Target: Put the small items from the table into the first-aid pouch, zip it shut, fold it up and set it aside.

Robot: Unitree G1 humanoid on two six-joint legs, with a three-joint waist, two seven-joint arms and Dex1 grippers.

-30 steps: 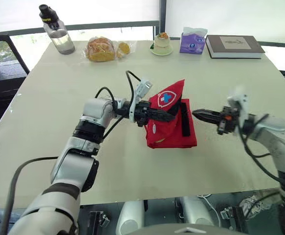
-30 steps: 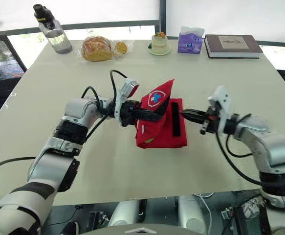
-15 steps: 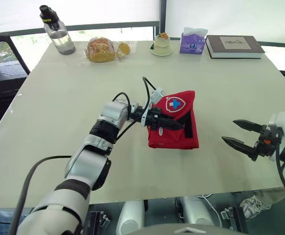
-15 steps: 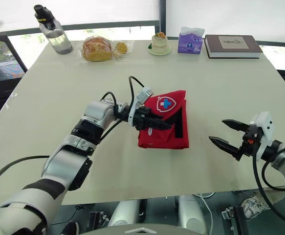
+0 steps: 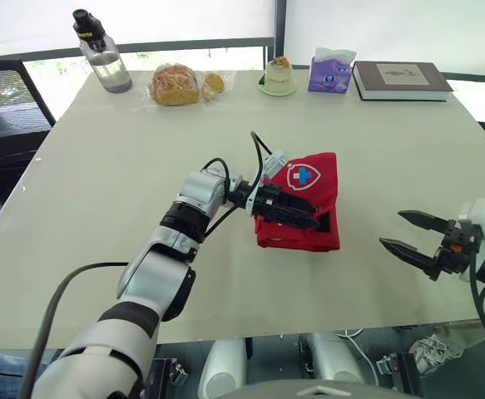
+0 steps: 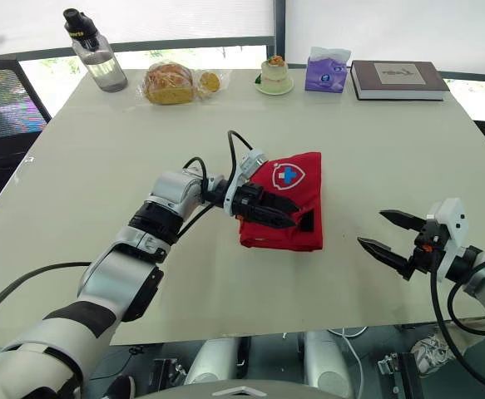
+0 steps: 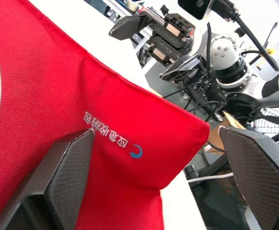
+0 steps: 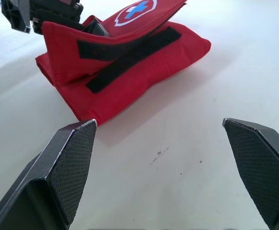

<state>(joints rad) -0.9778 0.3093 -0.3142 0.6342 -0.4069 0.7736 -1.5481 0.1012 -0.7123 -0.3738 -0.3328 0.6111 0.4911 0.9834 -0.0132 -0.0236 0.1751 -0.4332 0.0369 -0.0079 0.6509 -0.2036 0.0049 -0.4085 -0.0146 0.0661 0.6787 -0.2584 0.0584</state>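
My left claw [image 5: 309, 220] is mid-frame in the head view, on the red first-aid pouch [image 5: 324, 184]. Its fingers are spread and nothing is clamped. In its wrist view one finger [image 7: 67, 177] lies against the red fabric and the other is off past the pouch's edge. My right wrist view shows a black finger of that claw tucked under the pouch's top flap.

The pouch sits folded on the table [image 5: 126, 166], just right of centre, with the cross emblem [image 5: 304, 176] facing up and the black velcro strips [image 8: 129, 48] exposed. I can't tell whether the zip is closed.

My right claw [image 5: 394, 229] is at lower right. It is wide open and empty above the table, with its tips aimed at the pouch, well apart from it.

Along the far edge at the top of the frame:
- water bottle [image 5: 101, 51], upper left
- bagged bread [image 5: 175, 83]
- dessert on a plate [image 5: 277, 75]
- purple tissue box [image 5: 329, 71]
- book [image 5: 400, 79], upper right
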